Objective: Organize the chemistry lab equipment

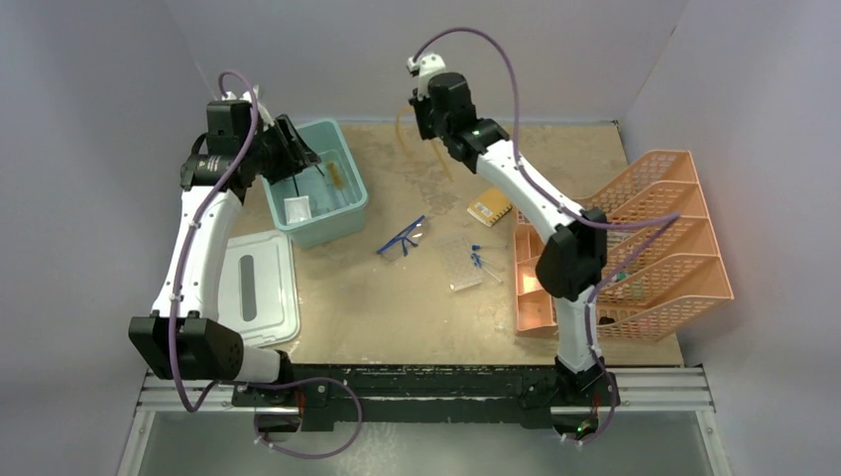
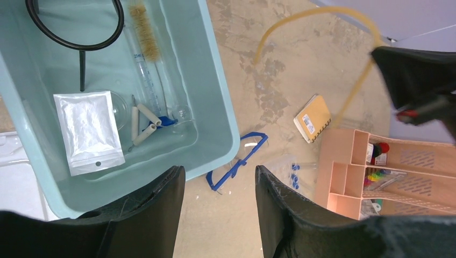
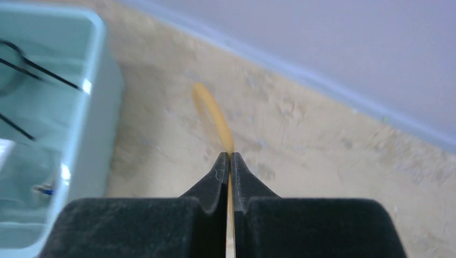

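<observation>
My right gripper (image 3: 230, 157) is shut on the amber tubing (image 3: 212, 113) and holds it above the far middle of the table (image 1: 424, 127); the tubing hangs in a loop (image 2: 317, 32). My left gripper (image 2: 219, 177) is open and empty, above the teal tub. The tub (image 2: 223, 118) holds the black ring tripod (image 2: 75, 27), white packet (image 2: 88, 131), wire triangle (image 2: 145, 121) and a brush (image 2: 142, 27). Blue-framed goggles (image 1: 402, 238) lie on the table. The clear rack (image 1: 461, 270) and blue-capped tubes (image 1: 479, 258) lie right of them.
A yellow notebook (image 1: 489, 206) lies near the orange tiered mesh tray (image 1: 645, 248) at the right. The tub's white lid (image 1: 258, 283) lies at the near left. Grey walls close the back and sides.
</observation>
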